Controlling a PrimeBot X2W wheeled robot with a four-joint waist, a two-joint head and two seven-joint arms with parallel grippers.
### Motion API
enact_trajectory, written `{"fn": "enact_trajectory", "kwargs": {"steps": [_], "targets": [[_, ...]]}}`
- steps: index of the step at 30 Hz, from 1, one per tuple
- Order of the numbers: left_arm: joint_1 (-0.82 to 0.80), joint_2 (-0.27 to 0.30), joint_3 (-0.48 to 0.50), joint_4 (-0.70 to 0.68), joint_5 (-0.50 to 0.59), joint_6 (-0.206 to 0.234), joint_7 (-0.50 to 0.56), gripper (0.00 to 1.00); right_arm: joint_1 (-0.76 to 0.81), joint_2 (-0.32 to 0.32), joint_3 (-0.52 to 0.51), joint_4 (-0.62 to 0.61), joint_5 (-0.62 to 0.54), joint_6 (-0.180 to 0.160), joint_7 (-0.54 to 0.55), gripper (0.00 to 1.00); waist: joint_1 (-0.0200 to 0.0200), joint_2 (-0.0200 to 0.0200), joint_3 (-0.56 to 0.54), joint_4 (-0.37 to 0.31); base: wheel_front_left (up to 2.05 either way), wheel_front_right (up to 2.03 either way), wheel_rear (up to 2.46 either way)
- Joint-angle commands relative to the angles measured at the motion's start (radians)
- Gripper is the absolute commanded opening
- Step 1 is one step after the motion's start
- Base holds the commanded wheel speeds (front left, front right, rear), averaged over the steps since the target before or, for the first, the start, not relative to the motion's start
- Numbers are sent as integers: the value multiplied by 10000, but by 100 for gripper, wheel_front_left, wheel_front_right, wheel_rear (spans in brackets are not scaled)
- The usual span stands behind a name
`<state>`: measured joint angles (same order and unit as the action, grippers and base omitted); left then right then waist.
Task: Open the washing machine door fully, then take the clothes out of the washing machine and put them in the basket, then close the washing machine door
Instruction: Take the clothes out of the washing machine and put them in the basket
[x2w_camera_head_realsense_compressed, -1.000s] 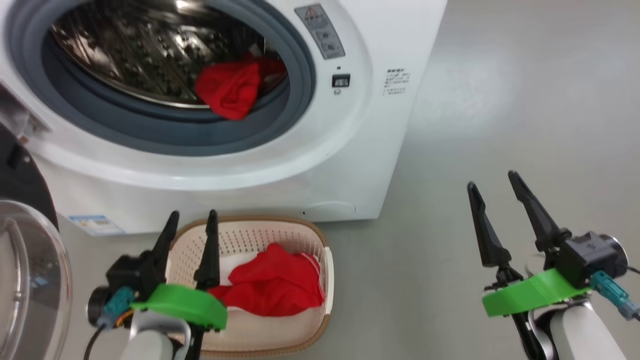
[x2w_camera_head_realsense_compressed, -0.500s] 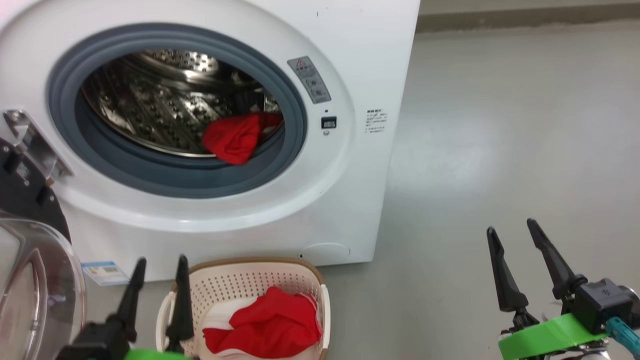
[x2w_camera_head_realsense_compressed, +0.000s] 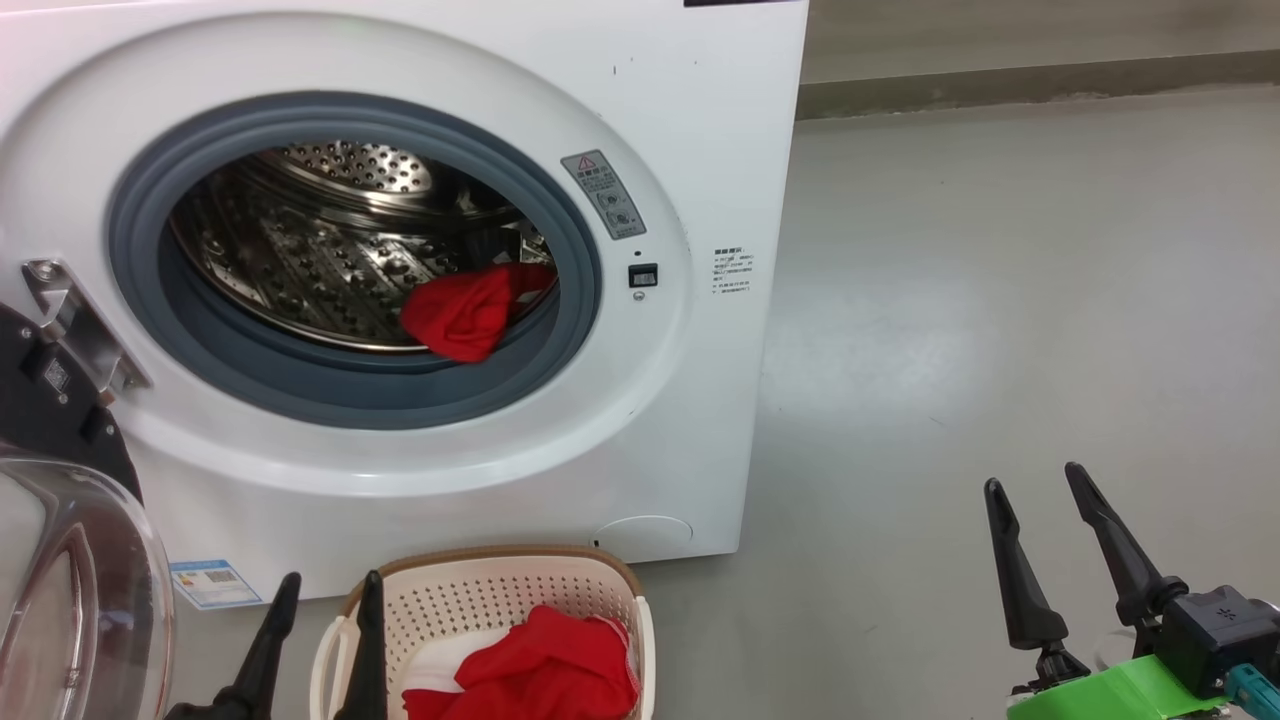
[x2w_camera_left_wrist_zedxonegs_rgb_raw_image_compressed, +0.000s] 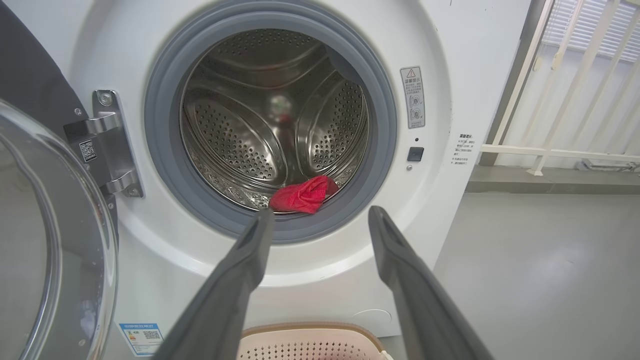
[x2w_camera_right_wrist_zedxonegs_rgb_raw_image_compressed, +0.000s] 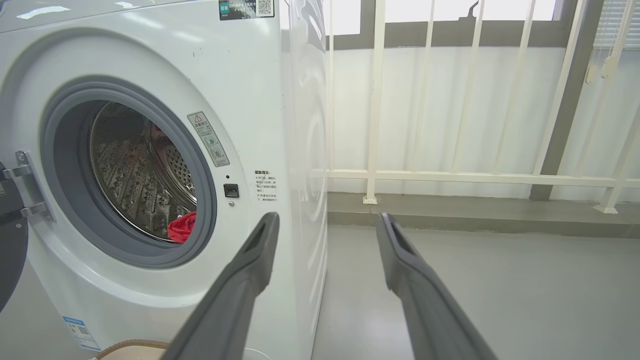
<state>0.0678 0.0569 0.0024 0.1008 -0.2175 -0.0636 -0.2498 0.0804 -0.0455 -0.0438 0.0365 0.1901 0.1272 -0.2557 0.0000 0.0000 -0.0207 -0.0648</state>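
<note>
**Item:** one bright red soft fabric garment (x2w_camera_left_wrist_zedxonegs_rgb_raw_image_compressed: 300, 195), bunched.
**Location:** on the front lip of the perforated steel drum of the big white front-loading washing machine (x2w_camera_head_realsense_compressed: 700, 150), just beyond the tips of the left fingers (x2w_camera_left_wrist_zedxonegs_rgb_raw_image_compressed: 247, 265) and well to the left of the right fingers (x2w_camera_head_realsense_compressed: 1015, 580).
**Companion piece:** a red garment with white trim (x2w_camera_head_realsense_compressed: 540, 670) lies in the small cream perforated plastic basket (x2w_camera_head_realsense_compressed: 470, 600), just right of the left fingers.
**Door:** the round black-rimmed glass door (x2w_camera_head_realsense_compressed: 70, 580) stands swung out, left of the left fingers.
**Fingers:** both pairs are spread wide and hold nothing.
**Handling (judged):** light, limp and not fragile. It will sag and trail, and may drag on the grey rubber ring (x2w_camera_head_realsense_compressed: 350, 400).
**Hold:** pinch the raised fold nearest the opening, gathering several layers.
</note>
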Motion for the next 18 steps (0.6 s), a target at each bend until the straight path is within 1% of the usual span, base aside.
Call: {"fn": "enact_trajectory", "kwargs": {"steps": [1,18], "targets": [[-106,197,308,-294,91,-83,-120,100,-204,-66,295,-297,-69,35,-61,100,0,0,-6,2,0,0,0],[-112,178,133,-430,101,42,-120,100,-237,-83,345,-313,-44,35,-61,100,0,0,152,35,0,0,0]]}}
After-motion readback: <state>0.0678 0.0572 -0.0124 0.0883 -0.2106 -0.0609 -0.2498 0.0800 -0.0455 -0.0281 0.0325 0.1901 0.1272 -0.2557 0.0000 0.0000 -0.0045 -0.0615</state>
